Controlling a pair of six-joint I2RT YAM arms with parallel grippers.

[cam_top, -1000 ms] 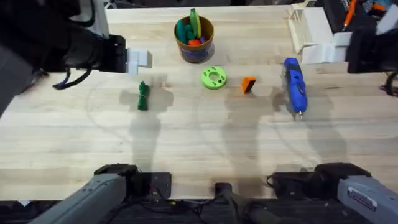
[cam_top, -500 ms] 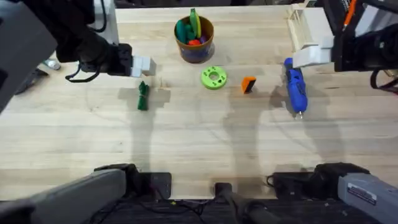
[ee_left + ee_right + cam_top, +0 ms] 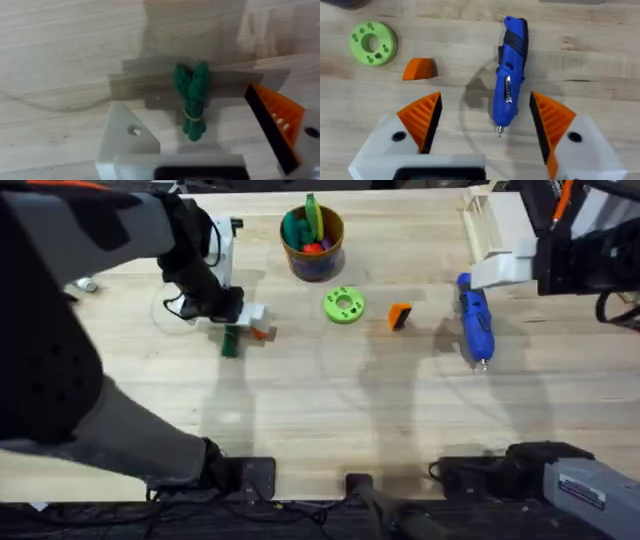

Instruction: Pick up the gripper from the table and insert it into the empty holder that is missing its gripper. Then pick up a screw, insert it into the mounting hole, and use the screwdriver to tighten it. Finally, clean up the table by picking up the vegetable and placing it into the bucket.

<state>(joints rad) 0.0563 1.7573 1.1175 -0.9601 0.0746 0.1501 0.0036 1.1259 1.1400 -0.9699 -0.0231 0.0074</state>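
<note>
This looks like a robotics lab or test bench. A pale wooden counter (image 3: 330, 410) fills the frame, with two arm bases and their cabling bolted along the bottom edge. Laid out on it like test props are a blue screwdriver (image 3: 475, 320), a green disc (image 3: 344, 305), a loose orange wedge (image 3: 400, 316), a toy vegetable (image 3: 230, 340) and a bucket (image 3: 313, 240) of toys. A white tray (image 3: 492, 222) sits at the upper right.

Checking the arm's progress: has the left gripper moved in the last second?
Yes. The left gripper has come down and nearer the camera, from level with the bucket to right over the vegetable, fingers open.
</note>
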